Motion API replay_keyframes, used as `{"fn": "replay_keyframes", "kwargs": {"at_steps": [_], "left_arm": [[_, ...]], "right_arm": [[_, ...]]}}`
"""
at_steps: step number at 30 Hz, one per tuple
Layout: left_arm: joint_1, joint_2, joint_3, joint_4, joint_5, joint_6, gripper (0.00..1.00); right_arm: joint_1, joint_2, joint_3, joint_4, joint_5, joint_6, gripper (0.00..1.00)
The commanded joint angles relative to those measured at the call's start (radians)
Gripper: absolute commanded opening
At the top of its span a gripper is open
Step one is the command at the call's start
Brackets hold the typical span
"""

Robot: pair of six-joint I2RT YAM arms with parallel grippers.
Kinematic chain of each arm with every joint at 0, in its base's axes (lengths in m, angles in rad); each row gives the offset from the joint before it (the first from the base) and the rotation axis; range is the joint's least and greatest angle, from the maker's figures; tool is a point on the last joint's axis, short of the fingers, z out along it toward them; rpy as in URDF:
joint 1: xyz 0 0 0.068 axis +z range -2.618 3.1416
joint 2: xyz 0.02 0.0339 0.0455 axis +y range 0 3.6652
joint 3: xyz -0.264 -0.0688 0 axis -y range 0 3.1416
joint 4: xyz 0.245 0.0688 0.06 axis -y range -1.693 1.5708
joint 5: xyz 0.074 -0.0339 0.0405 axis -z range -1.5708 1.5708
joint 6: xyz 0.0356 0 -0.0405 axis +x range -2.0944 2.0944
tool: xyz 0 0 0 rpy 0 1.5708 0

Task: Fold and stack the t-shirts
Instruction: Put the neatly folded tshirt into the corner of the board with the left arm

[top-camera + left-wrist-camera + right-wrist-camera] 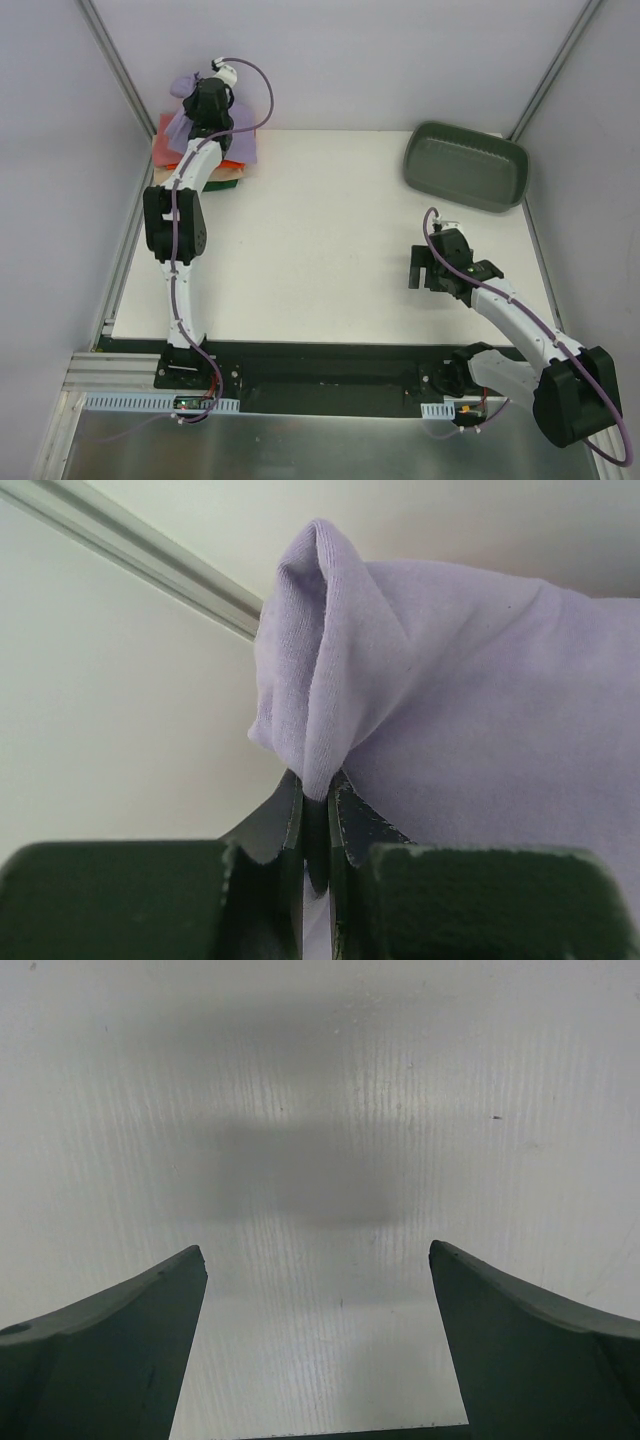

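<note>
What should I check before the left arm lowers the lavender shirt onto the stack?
1. Left gripper shut on the shirt: ok, a fold of cloth is pinched between the fingers.
2. Shirt over the stack: ok in the top view.
3. Shirt folded flat: cannot tell; the cloth bunches at the grip and the arm hides the rest.
4. Stack edges aligned: cannot tell, mostly covered.
5. Right gripper open, empty and far from the stack: ok.
6. Tub apart from the stack: ok, it is at the far right.
</note>
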Motion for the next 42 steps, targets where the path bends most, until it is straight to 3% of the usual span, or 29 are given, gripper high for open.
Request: {"fn": "replay_keyframes", "kwargs": {"at_steps": [1,18,28,37,39,42], "left_arm": [[0.033,-0.031,0.039,0.112,0.11,0.016,0.0],[0.148,0.149,0.206,0.043,0.346,-0.041,0.0],[0.191,0.177,0.203,0.046,0.37,-0.047,0.0],[0.211,0.169,0.22,0.043,0.365,-0.059,0.0],[0.211,0.164,0.206,0.058,0.359,-0.058,0.1],[0.211,0.163,0.197,0.08,0.344,-0.05,0.1]], "right_arm": [[-0.006,0.0,0.044,-0.032,0.054,0.003,0.96],[-0.006,0.06,0.108,-0.067,0.138,-0.017,0.96],[-0.006,0.149,0.162,-0.082,0.127,-0.023,0.96],[-0.004,0.112,0.16,-0.087,0.135,-0.015,0.96],[-0.006,0.11,0.162,-0.087,0.135,-0.017,0.96],[-0.004,0.109,0.163,-0.092,0.141,-0.017,0.96]]}}
